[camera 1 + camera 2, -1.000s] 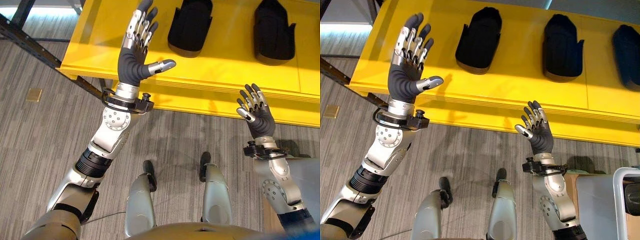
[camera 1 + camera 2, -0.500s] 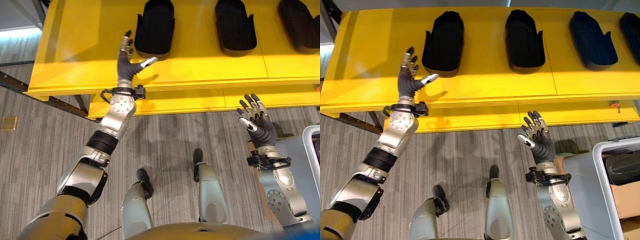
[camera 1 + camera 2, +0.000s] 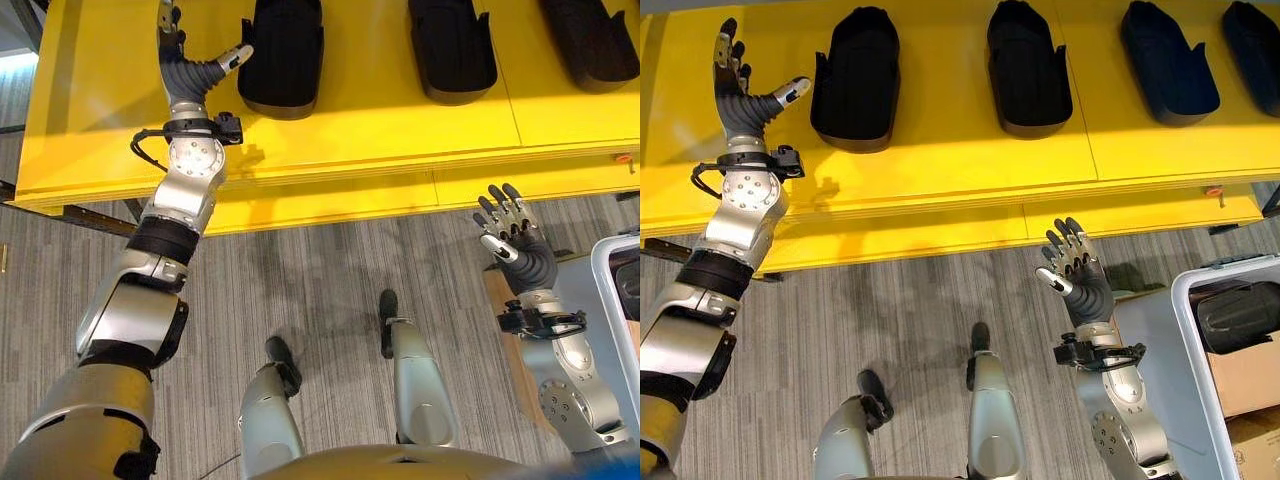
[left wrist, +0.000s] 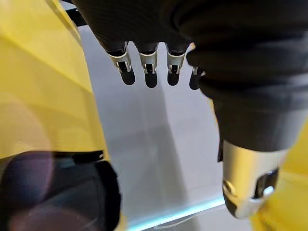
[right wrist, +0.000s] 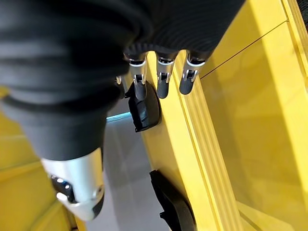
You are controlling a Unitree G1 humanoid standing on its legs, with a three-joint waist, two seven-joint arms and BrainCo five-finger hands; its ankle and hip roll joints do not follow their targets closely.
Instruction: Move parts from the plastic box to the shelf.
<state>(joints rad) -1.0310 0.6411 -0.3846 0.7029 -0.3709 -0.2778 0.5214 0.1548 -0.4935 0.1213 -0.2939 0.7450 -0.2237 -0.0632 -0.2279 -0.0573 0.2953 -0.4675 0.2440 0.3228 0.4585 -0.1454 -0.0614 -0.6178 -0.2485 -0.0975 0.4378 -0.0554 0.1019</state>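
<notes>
Left hand (image 3: pixel 190 70) spread, empty, over yellow shelf (image 3: pixel 380 130) beside black part (image 3: pixel 283 55); right hand (image 3: pixel 1078 275) spread, empty. Next part (image 3: pixel 1238 315) in plastic box (image 3: pixel 1185 300), right of right hand; reach there, grip firm

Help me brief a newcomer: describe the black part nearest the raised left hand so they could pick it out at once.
Start at the long yellow shelf running across the scene, with a row of black parts lying on top. The one you want is the part at the row's left end. It alone has the open left hand raised right beside it, thumb pointing toward it; the other parts lie farther right.
</notes>
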